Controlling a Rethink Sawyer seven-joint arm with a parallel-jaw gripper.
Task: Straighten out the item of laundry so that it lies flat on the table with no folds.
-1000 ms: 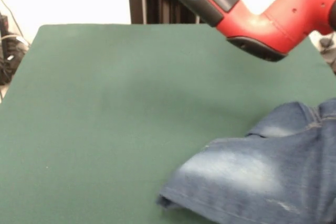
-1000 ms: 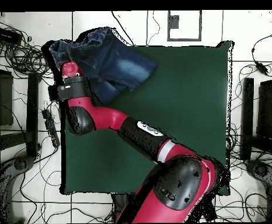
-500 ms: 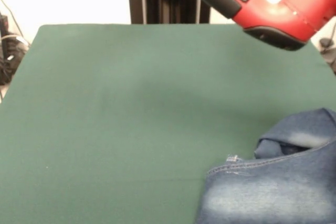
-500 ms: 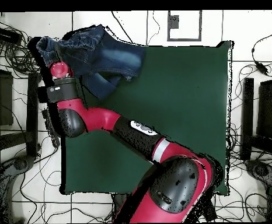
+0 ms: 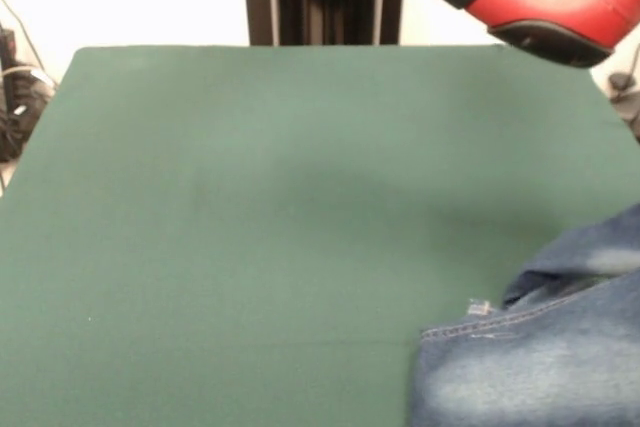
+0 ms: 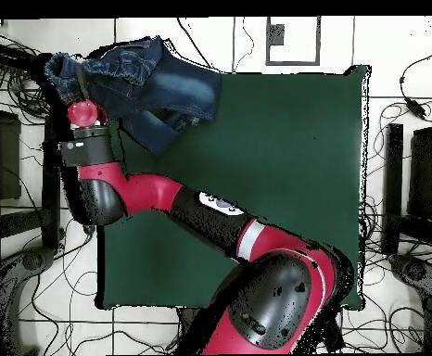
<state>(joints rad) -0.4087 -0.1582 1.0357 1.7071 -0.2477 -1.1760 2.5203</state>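
Overhead: jeans (image 6: 150, 82) overhanging table (image 6: 285, 185) corner

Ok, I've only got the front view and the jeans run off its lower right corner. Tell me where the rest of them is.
Observer: Overhead, the jeans are bunched at a corner of the table, partly past its edge over the floor.
Operator: Give me the arm's end.
Observer: The wrist is off the table too, right beside the overhanging denim; the pincer is hidden beneath it.
Operator: Say whether they're flat.
Observer: No, they are heaped and creased near the wrist.
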